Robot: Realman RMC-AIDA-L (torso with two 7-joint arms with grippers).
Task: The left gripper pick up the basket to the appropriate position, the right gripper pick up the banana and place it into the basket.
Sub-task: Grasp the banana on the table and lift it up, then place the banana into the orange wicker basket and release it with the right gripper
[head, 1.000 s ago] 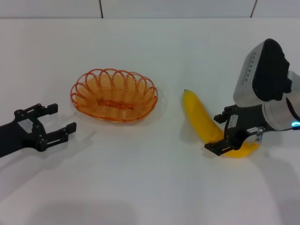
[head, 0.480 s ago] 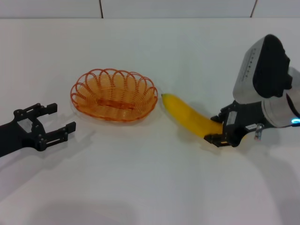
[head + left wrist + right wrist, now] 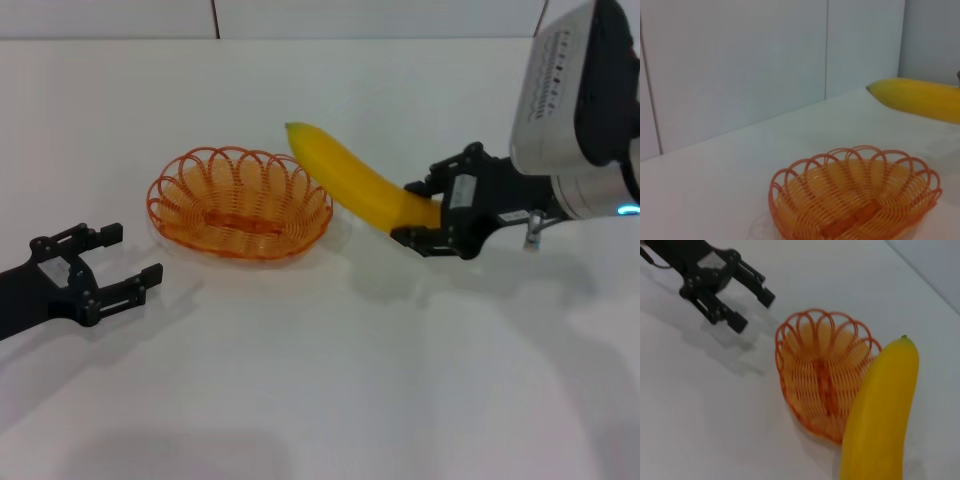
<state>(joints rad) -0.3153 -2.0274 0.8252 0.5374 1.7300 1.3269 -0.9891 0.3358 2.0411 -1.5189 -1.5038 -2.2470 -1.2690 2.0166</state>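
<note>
Yellow banana (image 3: 350, 180) was clamped in the right gripper (image 3: 425, 215), lifted, its tip above the basket (image 3: 240, 203) rim, not yet released; left gripper (image 3: 110, 268) sat open beside the basket. Left wrist: banana (image 3: 920, 98) hung beyond the basket (image 3: 855, 197). Right wrist: left gripper (image 3: 742, 297) gaped, holding nothing, near the basket (image 3: 822, 372)

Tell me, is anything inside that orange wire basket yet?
No. The basket holds nothing; its wire floor shows bare in every view. The banana, shut in the right gripper, hangs above its rim. The left gripper waits open nearby.

basket (image 3: 240, 204) top open, banana (image 3: 355, 182) overhangs rim
</note>
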